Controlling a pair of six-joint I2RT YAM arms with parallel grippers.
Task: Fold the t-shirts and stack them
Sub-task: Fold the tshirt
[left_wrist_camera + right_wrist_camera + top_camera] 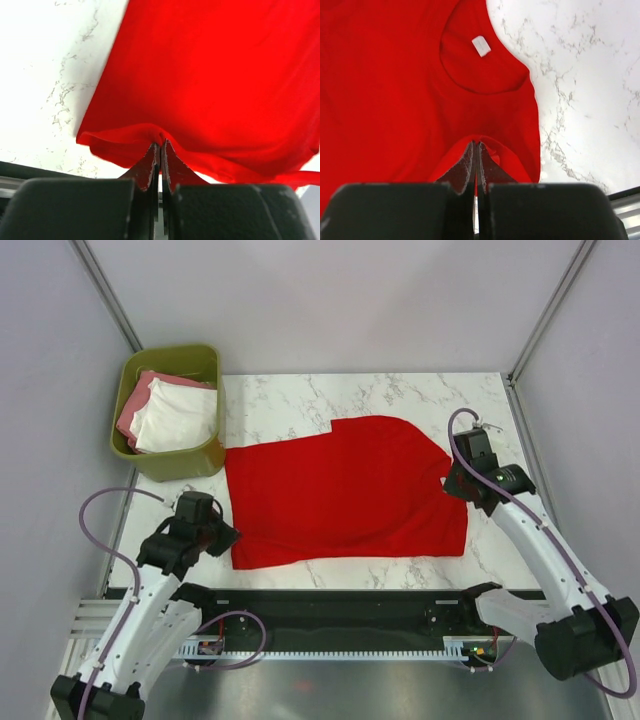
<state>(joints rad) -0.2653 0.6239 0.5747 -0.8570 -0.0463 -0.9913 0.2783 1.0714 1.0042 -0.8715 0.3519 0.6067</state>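
Folding step in hand on the red t-shirt (345,490), spread flat across the marble tabletop (400,395). Pinching a ridge of cloth at its near-left corner with the left gripper (160,146), jaws pressed tight on it. Pinching cloth near the collar and white neck label (481,46) with the right gripper (476,145), jaws likewise clamped. Next, probably: lift both pinches together and carry 1 edge across, cloth kept taut. Waiting in the olive bin (170,462): 1 white tee (180,418), 1 pink tee (133,410).

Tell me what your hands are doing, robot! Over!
Left gripper shut on red t-shirt. Right gripper shut on it too. Shirt spread on table. Nothing lying on it.
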